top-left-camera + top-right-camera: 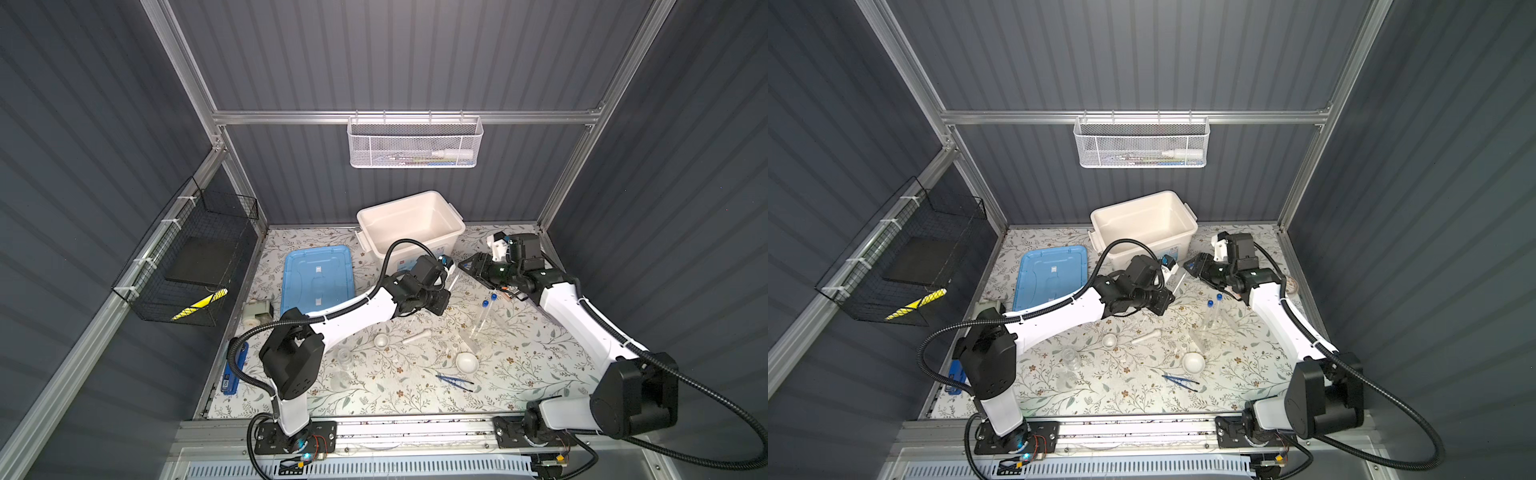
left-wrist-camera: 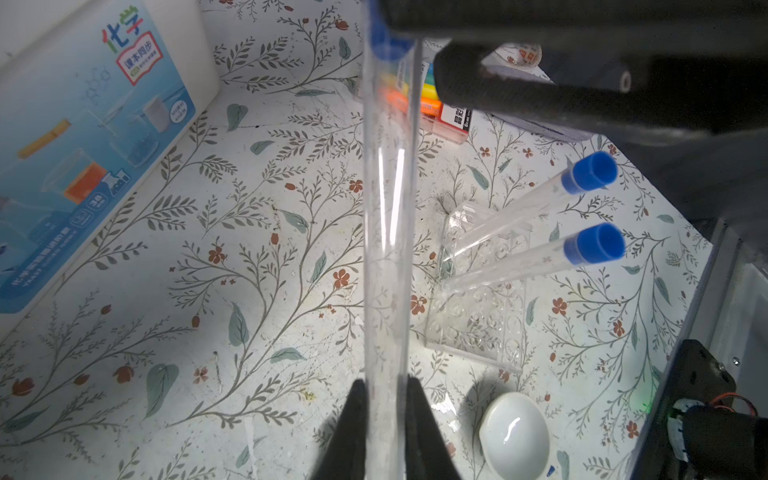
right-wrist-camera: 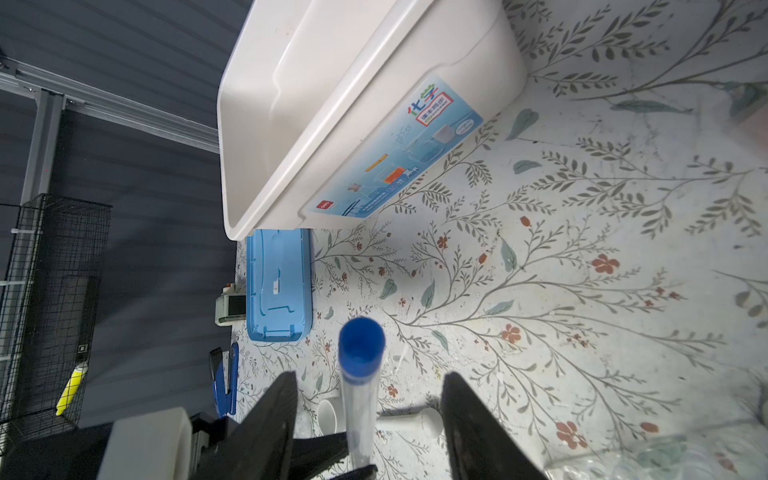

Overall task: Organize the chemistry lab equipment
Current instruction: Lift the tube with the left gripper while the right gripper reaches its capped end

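handover in mid-air, by the look of it. the left gripper (image 2: 386,415) is clamped on the uncapped end of one clear tube (image 2: 388,232), raised near the desk's back edge, just in front of the white bin (image 3: 332,83). the right gripper (image 3: 369,378) straddles the capped end, jaws apart and not touching. best to close them squarely just below the blue cap (image 3: 360,345) before the left lets go. the other two tubes (image 2: 519,210) stand in the rack (image 2: 478,328), toward the desk's right edge.

Floral tabletop (image 1: 540,365).
Rear: open white bin (image 1: 440,242), with a blue lid (image 1: 318,276) flat beside it and a marker pack (image 2: 432,104) nearby.
Centre: small white dish (image 1: 381,340), pestle (image 1: 417,336), larger white dish (image 1: 466,361), clear rack (image 1: 478,336), glass jar (image 1: 344,358).
Front: blue tweezers (image 1: 454,382).
Left edge: stapler (image 1: 234,370).
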{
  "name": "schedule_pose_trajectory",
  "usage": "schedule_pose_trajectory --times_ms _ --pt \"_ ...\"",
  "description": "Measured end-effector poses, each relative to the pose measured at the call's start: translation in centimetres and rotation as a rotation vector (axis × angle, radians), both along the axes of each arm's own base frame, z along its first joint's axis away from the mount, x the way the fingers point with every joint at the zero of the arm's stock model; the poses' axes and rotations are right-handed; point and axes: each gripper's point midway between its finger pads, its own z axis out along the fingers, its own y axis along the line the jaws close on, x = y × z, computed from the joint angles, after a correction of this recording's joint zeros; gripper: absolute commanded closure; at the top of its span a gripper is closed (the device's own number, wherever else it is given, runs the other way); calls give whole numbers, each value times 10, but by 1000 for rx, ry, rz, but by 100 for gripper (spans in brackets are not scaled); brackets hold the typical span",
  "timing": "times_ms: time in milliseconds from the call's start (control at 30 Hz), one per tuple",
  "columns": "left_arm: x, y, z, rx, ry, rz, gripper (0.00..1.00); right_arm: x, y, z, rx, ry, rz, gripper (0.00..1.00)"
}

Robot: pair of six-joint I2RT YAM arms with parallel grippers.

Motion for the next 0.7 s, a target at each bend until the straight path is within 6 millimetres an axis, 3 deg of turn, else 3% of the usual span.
schedule_pose_trajectory --times_ms 233,700 --pt "-4 -6 3 -18 -2 -19 91 2 2 5 20 -13 3 58" --pt "-11 -3 4 -34 -9 -37 91 3 3 6 24 -22 7 68"
